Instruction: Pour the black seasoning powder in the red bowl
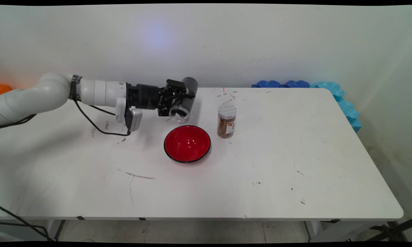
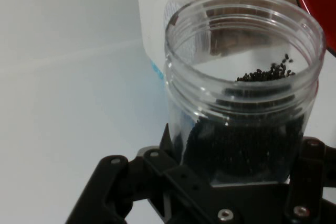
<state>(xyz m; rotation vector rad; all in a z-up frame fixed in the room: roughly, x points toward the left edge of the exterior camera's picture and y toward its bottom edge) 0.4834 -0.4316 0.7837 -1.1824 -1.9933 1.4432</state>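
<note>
Above the red bowl (image 1: 187, 143), my gripper (image 1: 177, 100) pinches an open clear jar (image 2: 242, 87) of black seeds (image 2: 265, 73), tipped sideways; a capped spice jar (image 1: 226, 120) stands nearby.

arm: horizontal, reaching from left | gripper (image 1: 178, 99): clamped, rolled sideways above table

place: robot lab | evidence: bare white wall (image 1: 260, 41); scuffed white table (image 1: 295, 154); blue foam padding (image 1: 343, 99)
</note>
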